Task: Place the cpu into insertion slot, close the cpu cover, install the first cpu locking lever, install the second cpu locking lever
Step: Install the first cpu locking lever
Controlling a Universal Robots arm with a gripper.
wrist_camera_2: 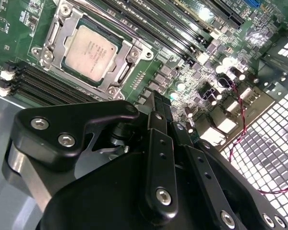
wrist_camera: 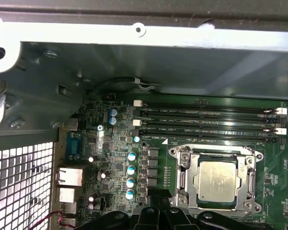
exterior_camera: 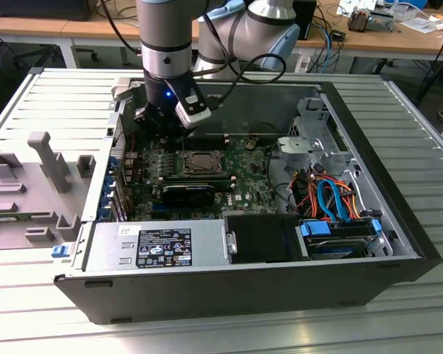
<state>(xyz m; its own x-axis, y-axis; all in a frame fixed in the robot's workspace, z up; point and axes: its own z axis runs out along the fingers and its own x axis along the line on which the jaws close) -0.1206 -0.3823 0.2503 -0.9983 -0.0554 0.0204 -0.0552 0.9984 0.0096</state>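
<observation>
The cpu [wrist_camera_2: 89,48] [wrist_camera: 220,187], a silver-grey square, lies flat in the insertion slot [exterior_camera: 199,161] on the green motherboard [exterior_camera: 244,184]. The cpu cover [wrist_camera_2: 121,76] [wrist_camera: 183,178], a silver frame, lies down around the chip, which shows through its window. My gripper [wrist_camera_2: 158,103] [wrist_camera: 156,203] hovers above the board, a short way off the slot and toward the exterior view's left and back [exterior_camera: 162,129]. Its black fingers are shut together with nothing between them. They touch neither the cover nor the chip.
Long black memory slots [wrist_camera: 206,120] run beside the socket. The case's metal walls [wrist_camera: 134,52] and a perforated rear panel [wrist_camera_2: 269,139] stand close by. A power supply [exterior_camera: 159,247], a drive with blue clips [exterior_camera: 340,236] and coloured cables [exterior_camera: 328,195] fill the case front.
</observation>
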